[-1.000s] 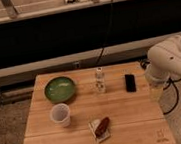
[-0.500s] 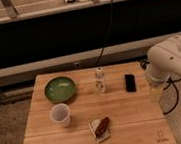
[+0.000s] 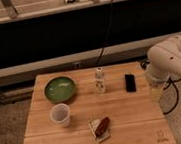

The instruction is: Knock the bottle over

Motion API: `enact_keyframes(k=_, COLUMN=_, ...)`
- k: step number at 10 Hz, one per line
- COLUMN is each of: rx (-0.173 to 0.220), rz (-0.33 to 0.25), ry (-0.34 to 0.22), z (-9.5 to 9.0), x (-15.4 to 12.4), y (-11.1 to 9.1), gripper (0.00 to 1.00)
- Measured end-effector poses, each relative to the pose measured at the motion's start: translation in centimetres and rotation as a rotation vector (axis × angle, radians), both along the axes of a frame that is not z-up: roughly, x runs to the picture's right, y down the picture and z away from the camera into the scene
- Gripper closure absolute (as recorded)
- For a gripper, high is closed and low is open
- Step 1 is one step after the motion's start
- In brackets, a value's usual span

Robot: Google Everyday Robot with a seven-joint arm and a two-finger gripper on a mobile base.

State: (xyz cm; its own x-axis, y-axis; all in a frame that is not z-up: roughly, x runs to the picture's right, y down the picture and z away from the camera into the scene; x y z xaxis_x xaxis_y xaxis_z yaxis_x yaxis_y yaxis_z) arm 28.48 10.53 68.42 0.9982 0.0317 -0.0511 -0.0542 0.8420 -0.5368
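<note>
The small clear plastic bottle (image 3: 100,81) with a pale cap stands upright near the back middle of the wooden table (image 3: 77,131). My gripper (image 3: 156,91) hangs at the table's right edge, below the white arm (image 3: 172,60), well to the right of the bottle and apart from it. Nothing shows in the gripper.
A green bowl (image 3: 60,88) sits at the back left. A white paper cup (image 3: 60,114) stands in front of it. A brown snack on a wrapper (image 3: 101,127) lies front centre. A black flat object (image 3: 130,82) lies between bottle and gripper. A dark wall and cable run behind.
</note>
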Motion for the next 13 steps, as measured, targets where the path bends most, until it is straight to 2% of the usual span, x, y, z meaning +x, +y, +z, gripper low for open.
enact_keyframes(k=4, rx=0.036, rz=-0.018, ry=-0.008, z=1.9, x=-0.5, y=-1.8, gripper=0.2)
enact_keyframes(k=6, rx=0.047, rz=-0.025, ry=-0.004, z=2.0, x=-0.3, y=-1.8, gripper=0.2)
enact_keyframes(k=10, rx=0.068, rz=-0.039, ry=-0.014, z=3.4, x=-0.8, y=-3.3, gripper=0.2)
enact_keyframes(k=13, rx=0.079, rz=-0.046, ry=-0.016, z=3.8, x=-0.8, y=-3.5, gripper=0.2)
